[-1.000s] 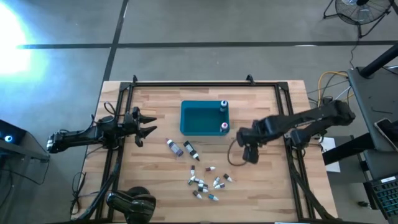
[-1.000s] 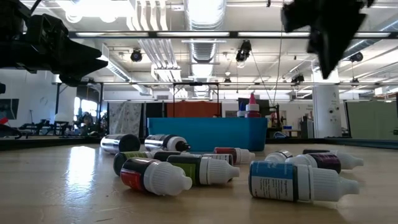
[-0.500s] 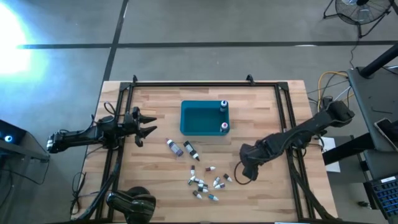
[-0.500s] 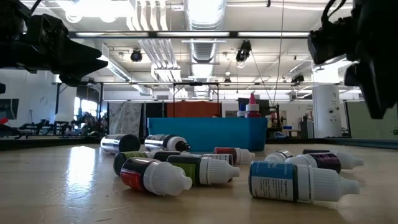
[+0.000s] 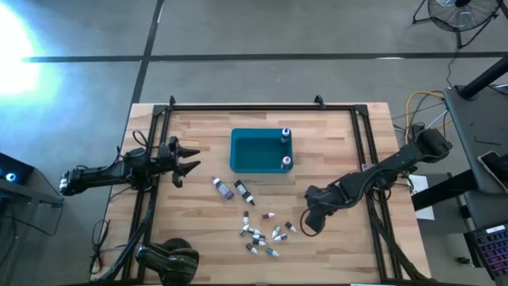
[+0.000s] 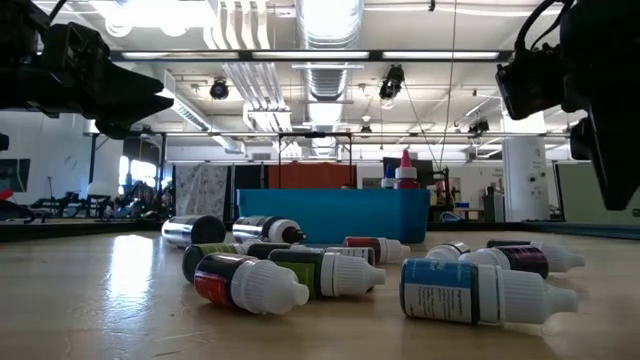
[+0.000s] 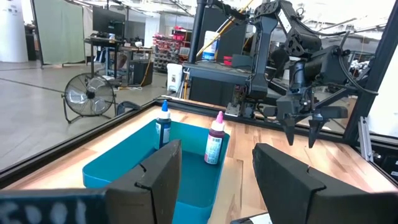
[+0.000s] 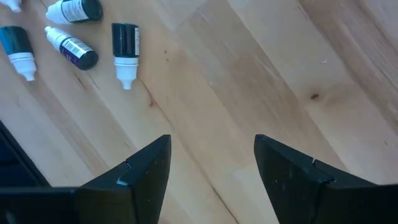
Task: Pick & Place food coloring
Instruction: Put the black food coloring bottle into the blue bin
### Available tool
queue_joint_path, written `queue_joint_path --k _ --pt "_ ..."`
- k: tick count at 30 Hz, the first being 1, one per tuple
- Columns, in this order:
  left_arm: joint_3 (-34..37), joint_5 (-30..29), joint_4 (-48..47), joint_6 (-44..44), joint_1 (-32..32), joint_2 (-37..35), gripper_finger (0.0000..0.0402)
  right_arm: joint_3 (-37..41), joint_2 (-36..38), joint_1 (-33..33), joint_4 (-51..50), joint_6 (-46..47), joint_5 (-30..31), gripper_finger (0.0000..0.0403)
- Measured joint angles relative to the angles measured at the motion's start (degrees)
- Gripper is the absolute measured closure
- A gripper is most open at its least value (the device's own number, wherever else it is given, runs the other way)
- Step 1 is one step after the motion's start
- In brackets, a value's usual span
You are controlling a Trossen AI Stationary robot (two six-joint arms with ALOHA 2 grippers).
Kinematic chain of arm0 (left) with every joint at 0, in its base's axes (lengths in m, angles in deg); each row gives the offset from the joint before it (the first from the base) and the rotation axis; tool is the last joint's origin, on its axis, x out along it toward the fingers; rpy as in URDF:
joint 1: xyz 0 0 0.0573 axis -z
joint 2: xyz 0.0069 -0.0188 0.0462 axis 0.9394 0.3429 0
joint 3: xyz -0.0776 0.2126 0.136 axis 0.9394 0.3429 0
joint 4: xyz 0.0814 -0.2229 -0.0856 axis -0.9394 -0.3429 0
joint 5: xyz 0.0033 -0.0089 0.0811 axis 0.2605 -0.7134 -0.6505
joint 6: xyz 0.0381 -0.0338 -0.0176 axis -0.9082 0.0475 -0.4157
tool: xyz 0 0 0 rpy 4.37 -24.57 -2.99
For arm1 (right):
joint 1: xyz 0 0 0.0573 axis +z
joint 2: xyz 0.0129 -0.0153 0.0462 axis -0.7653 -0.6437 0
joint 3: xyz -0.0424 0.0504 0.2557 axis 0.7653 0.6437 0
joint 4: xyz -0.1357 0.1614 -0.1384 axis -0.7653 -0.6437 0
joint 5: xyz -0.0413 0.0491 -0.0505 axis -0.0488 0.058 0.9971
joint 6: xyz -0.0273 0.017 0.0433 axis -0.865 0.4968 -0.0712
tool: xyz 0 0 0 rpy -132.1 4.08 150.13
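The right tool (image 5: 308,226), wide open and empty, should slide toward nine o'clock over the nearest food coloring bottle (image 5: 290,227), then drop straight and squeeze gently.

From above, the bottles (image 5: 259,229) on the table (image 5: 190,230) are too tiny for you to read their colors or count them well. Two bottles stand in the bin (image 5: 260,151), but from table height you only see their tops (image 6: 405,170) over the wall (the rest is hidden).

The right gripper (image 6: 600,110) is cut off by the picture's edge in the table-height view, so you can't see all of it there. In its own wrist view, some bottles (image 8: 18,43) run off the edge.

In the left wrist view, a blurry dark band (image 7: 50,205) hides the near corner.
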Motion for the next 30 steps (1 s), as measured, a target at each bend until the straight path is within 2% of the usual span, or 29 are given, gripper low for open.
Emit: queue_joint_path --k 30 --pt "0.0 0.0 0.0 0.0 0.0 0.0 0.0226 0.2 0.0 0.0 0.0 -1.1 9.1 0.0179"
